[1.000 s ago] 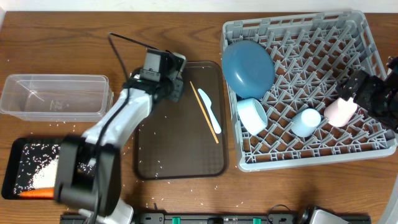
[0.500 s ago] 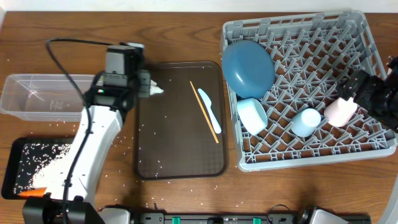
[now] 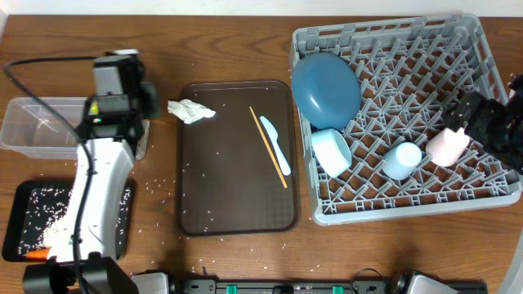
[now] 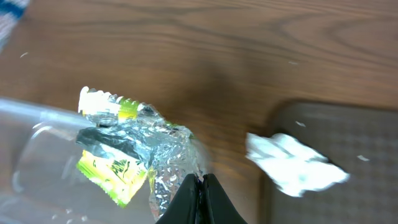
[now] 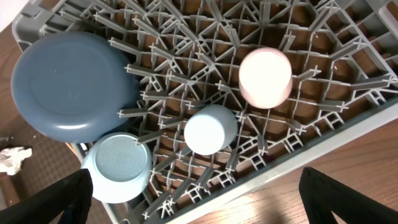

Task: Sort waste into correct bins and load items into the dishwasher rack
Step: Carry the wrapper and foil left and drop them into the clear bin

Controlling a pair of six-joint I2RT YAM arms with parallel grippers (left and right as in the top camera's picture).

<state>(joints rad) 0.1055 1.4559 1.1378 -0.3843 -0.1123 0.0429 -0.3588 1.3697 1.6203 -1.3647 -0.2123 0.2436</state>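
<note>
My left gripper [image 4: 200, 182] is shut on a crumpled silvery and yellow-green wrapper [image 4: 140, 152] and holds it over the right end of the clear tub [image 3: 49, 122]. In the overhead view the left gripper [image 3: 135, 100] is at that end. Crumpled white paper [image 3: 189, 110] lies on the brown tray's top-left edge and also shows in the left wrist view [image 4: 292, 169]. The grey rack [image 3: 425, 200] holds the blue plate [image 3: 325, 88], bowl [image 3: 331, 151], light blue cup [image 3: 402, 159] and pink cup [image 3: 448, 145]. My right gripper [image 5: 199, 190] is open and empty above the rack's right side.
The knife [image 3: 275, 145] and the chopstick [image 3: 268, 149] lie on the brown serving tray [image 3: 237, 204]. The black tray [image 3: 24, 196] at the front left holds rice and a carrot [image 3: 45, 255]. Rice grains are scattered on the table around the trays.
My left arm has swung left from the brown tray's corner to the tub's right end. The crumpled paper now lies uncovered at the tray edge. The right arm has not moved.
</note>
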